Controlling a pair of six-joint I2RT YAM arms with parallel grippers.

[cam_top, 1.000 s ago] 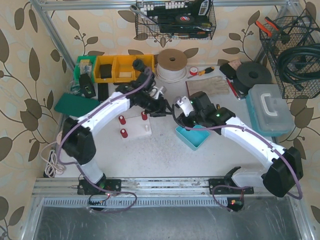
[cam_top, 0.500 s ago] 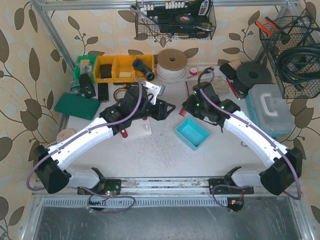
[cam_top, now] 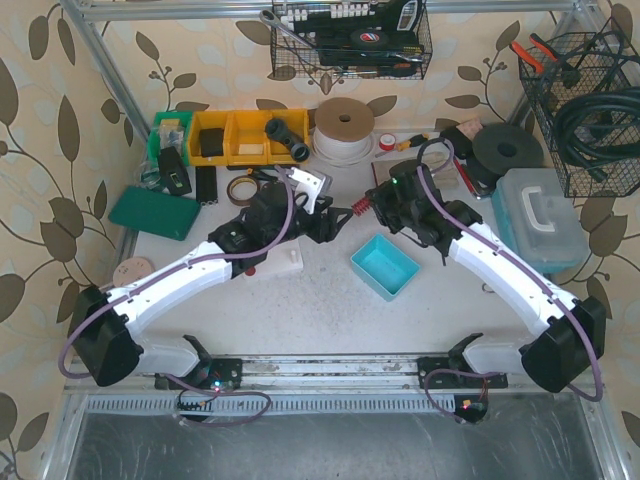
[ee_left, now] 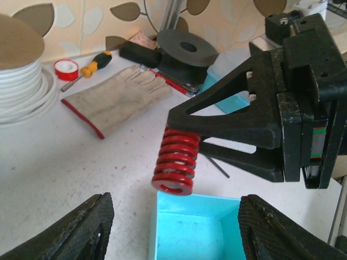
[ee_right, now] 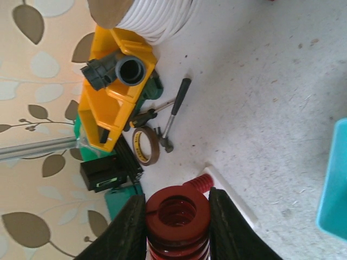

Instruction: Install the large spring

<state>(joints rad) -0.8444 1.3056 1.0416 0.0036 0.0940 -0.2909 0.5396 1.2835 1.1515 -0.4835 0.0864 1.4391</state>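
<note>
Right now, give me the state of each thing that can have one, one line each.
Large spring, gripped by its upper end, tilted.
Right pincer, shut on the large spring.
Left pincer, open, empty.
Blue tray, empty.
Plastic case, lid closed.

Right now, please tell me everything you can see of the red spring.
The red spring is a thick, close-wound coil, metal by its look, with an open round end. The right claw is shut on its upper coils and holds it tilted in the air, near the blue bin. Nothing else touches it.
</note>
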